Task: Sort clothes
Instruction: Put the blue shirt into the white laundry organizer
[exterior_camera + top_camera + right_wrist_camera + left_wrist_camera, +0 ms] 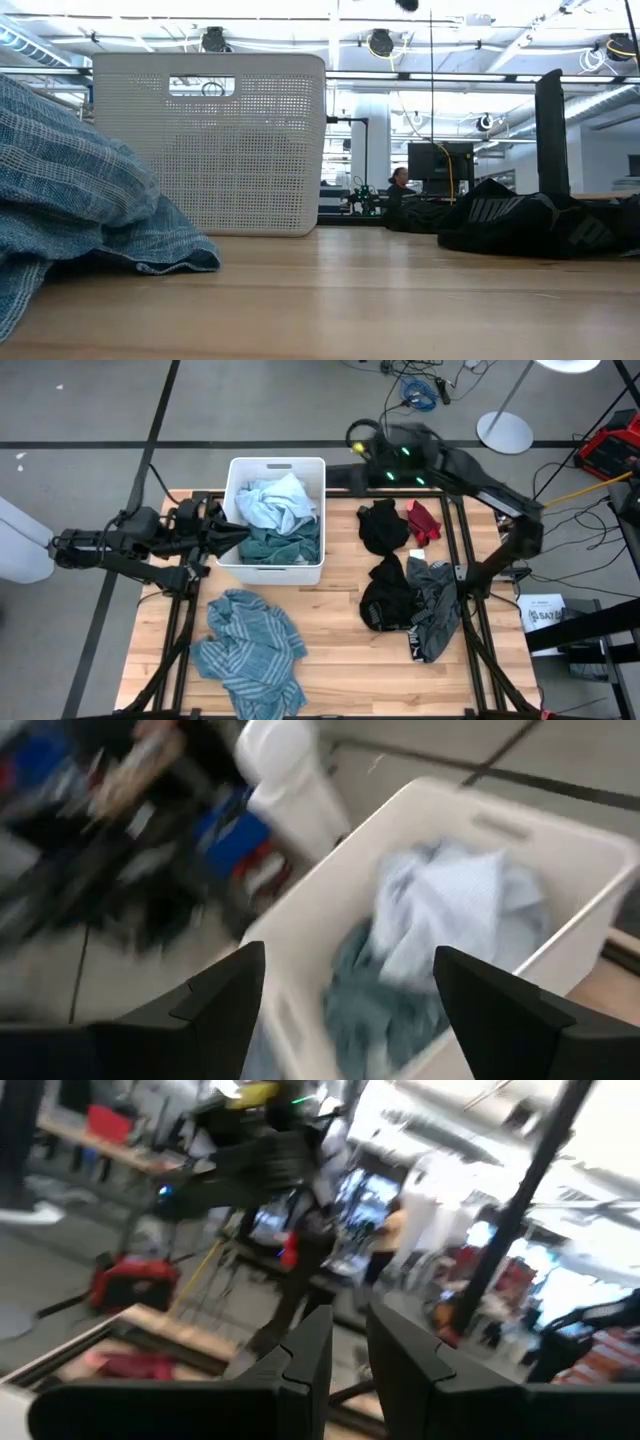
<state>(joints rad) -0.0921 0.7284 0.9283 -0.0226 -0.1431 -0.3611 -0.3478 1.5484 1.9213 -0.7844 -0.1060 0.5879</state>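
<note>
My right gripper [345,990] hangs spread and empty above the white bin [232,490]; I'd lift clear, then target the black garment [384,525] beside the bin.

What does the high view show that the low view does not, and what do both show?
Only the high view: the clothes inside the bin, a red garment, a grey garment, the left gripper by the bin's left wall.
Only the low view: the room behind, with a person far off.
Both: the bin, the teal striped garment, black clothes.
</note>
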